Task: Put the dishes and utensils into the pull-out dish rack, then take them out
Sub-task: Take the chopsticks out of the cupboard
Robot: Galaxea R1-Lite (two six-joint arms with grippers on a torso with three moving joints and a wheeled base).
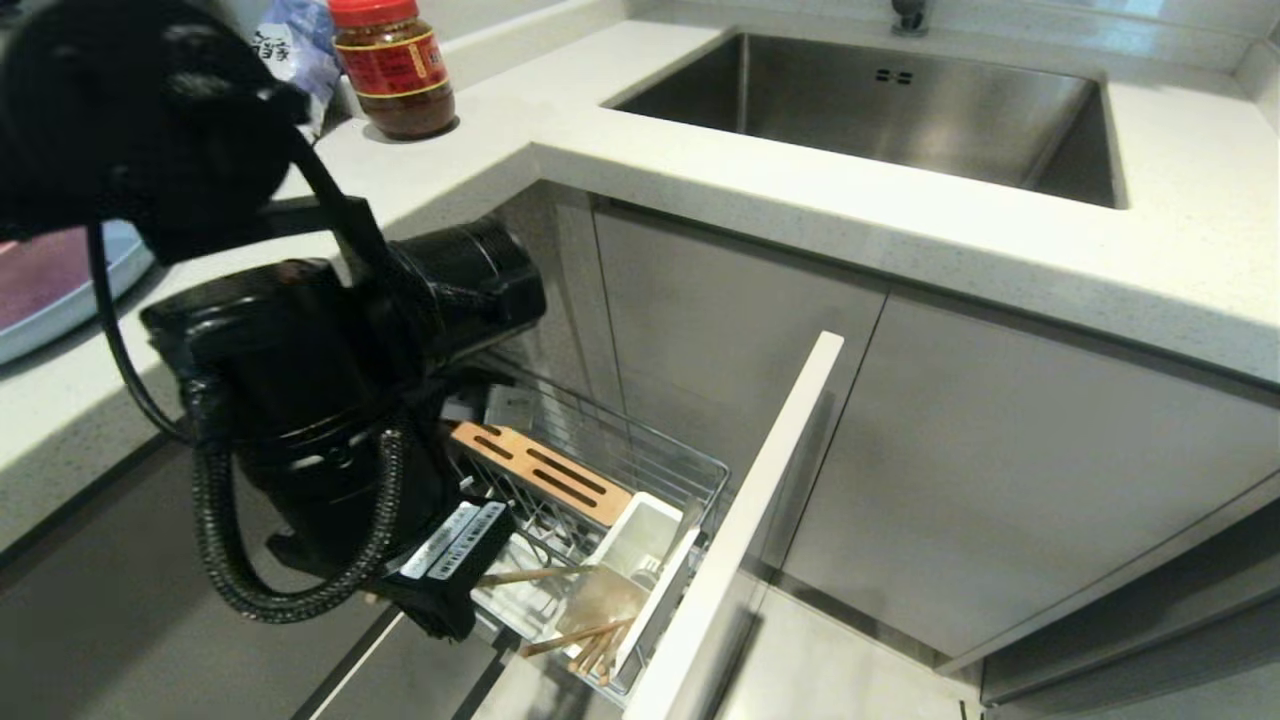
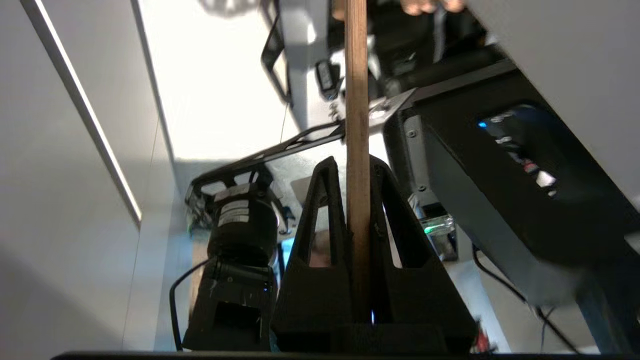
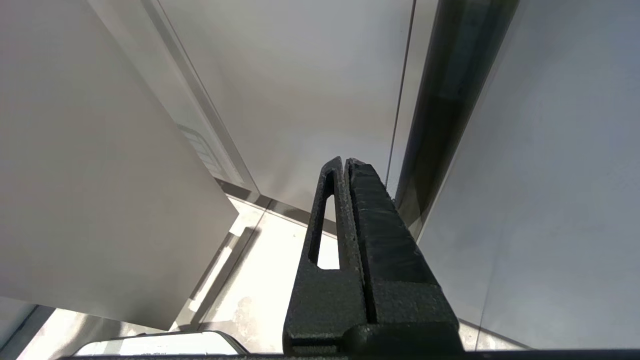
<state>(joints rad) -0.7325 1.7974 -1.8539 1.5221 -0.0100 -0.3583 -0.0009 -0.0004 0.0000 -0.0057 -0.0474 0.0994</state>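
A: Wooden item first: one chopstick point(image 2: 357, 100), light brown. Where do you log it?

B: You log it in the left gripper point(image 2: 357, 172). In the left wrist view the jaws are pinched narrow on the stick, which runs straight out past the fingertips point(image 2: 327, 172). In the head view the left arm hangs over the pull-out dish rack point(image 1: 640, 455), hiding its rear half.

A: Other chopsticks?

B: You can enter light wooden sticks point(image 1: 585, 640) at the rack's front end, in the white utensil cup point(image 1: 520, 605) just behind the narrow white front panel point(image 1: 740, 530). Another stick point(image 1: 520, 576) pokes out from under the arm; you cannot tell from the head view whether that is the held one.

A: Rack fittings?

B: Chrome wire basket, drawn out from under the worktop point(image 1: 800, 190). Slotted wooden strip point(image 1: 540, 470) along the basket's middle; white utensil cup point(image 1: 640, 540) just in front of it, near the front panel.

A: Dishes?

B: You have a light blue plate point(image 1: 70, 300) at the worktop's left edge, partly behind the arm, with something pink on it.

A: Other worktop stock?

B: Red-lidded jar point(image 1: 393, 65) at the back left corner; steel sink point(image 1: 880, 110) set in toward the back right.

A: Right gripper point(image 3: 346, 165)?

B: Jaws pressed together, empty, facing plain cabinet panels.
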